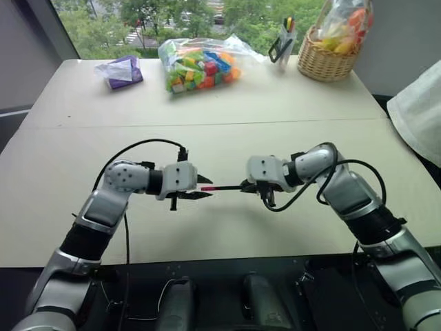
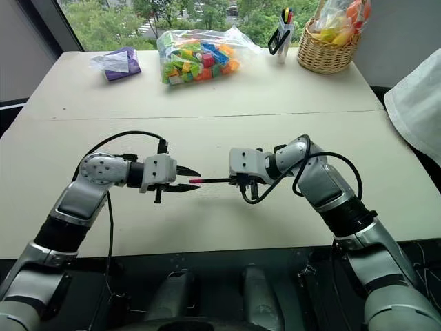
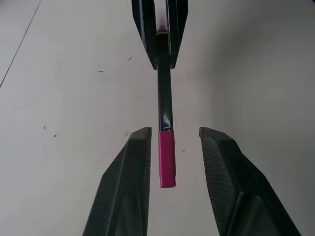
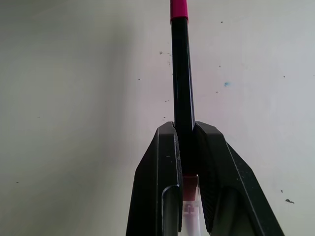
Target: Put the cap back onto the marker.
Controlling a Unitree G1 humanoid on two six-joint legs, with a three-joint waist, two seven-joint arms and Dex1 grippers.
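Cap (image 3: 167, 159) is seated on marker (image 3: 164, 93); L gripper (image 3: 172, 147) released, fingers apart around it. R gripper (image 4: 185, 142) grips marker. Task looks done.

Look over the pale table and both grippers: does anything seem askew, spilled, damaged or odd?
Nothing stands out. The slim black marker is clamped straight in the right gripper, its small pinkish-red cap seated on the end between the open fingers of the left gripper. The clear bag of coloured bricks and wicker basket sit intact.
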